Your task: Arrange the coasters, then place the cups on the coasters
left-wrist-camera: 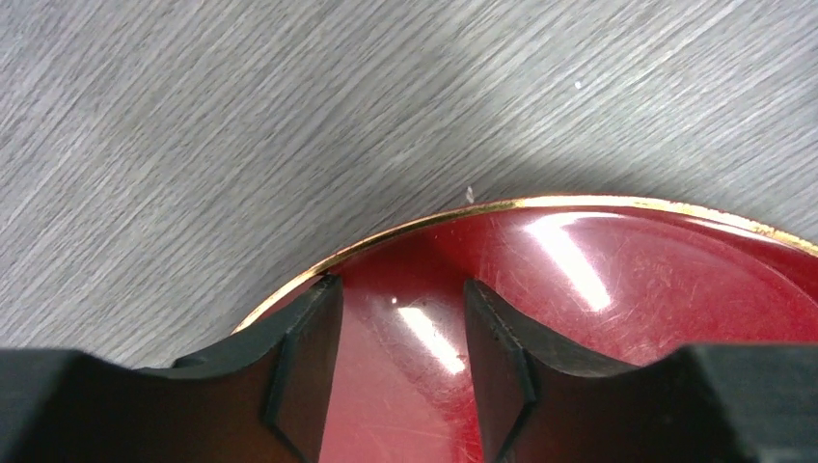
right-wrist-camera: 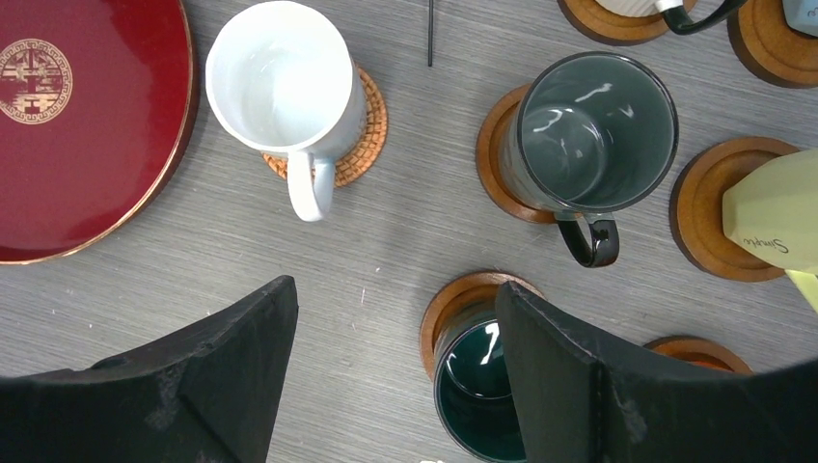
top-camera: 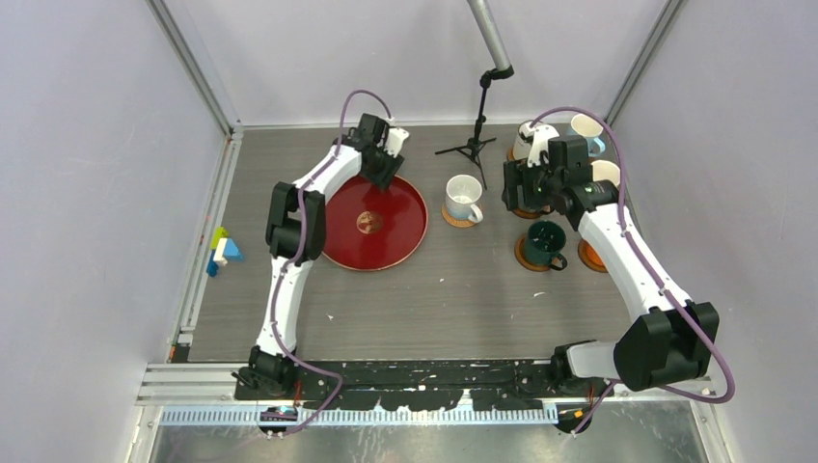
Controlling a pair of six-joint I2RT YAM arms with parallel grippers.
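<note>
Presently left jaws part-open, empty, over tray (left-wrist-camera: pixel 405 226) rim; right jaws wide, empty.

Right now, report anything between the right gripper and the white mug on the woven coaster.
Nothing visible: only bare table separates the open right gripper from the white mug. The dark teal mug sits aside, by the other finger.
</note>
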